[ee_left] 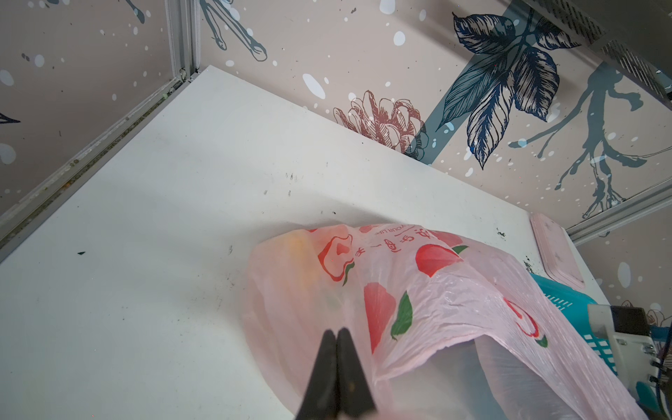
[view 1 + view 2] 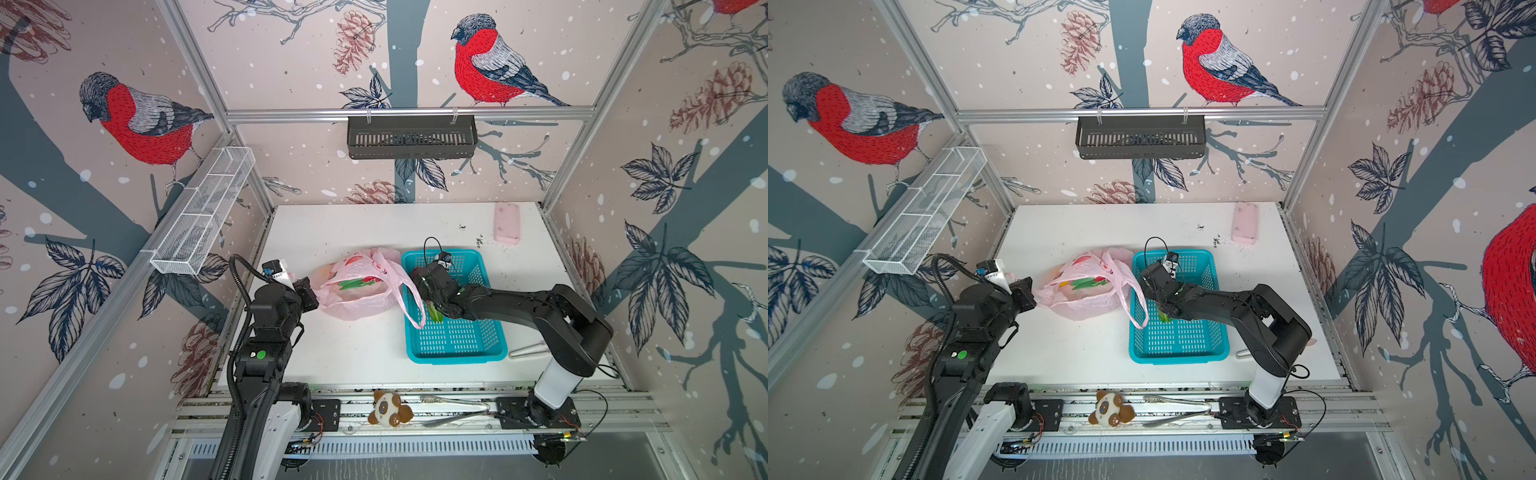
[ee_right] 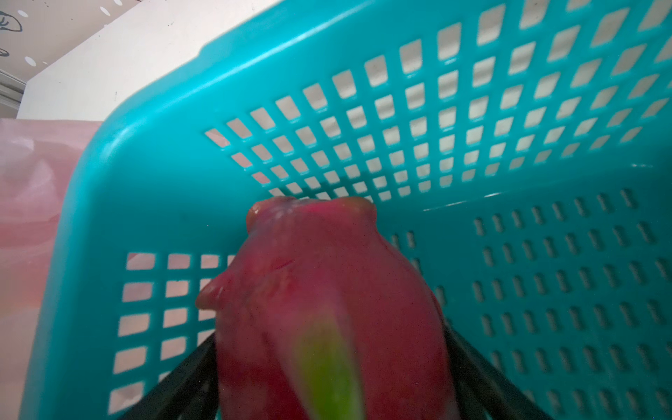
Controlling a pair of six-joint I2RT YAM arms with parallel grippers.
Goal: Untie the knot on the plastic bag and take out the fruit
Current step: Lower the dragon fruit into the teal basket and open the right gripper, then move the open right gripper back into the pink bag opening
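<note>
Three bird-papered walls (image 2: 299,166) enclose the white worktop (image 2: 353,353). Left end effector (image 2: 309,296) pinches the plastic bag (image 2: 357,291); right end effector (image 2: 433,309) straddles the fruit (image 3: 327,291) lengthwise, grip unclear.

Bag lettering: on the plastic bag (image 1: 436,291) you can read "YOUR LI" in red capitals, upside down in the left wrist view; a fold cuts off the rest.
Bag characters: beside those letters runs a row of red characters you cannot make out.
Top views: the bag's print is too small for you to read.
</note>
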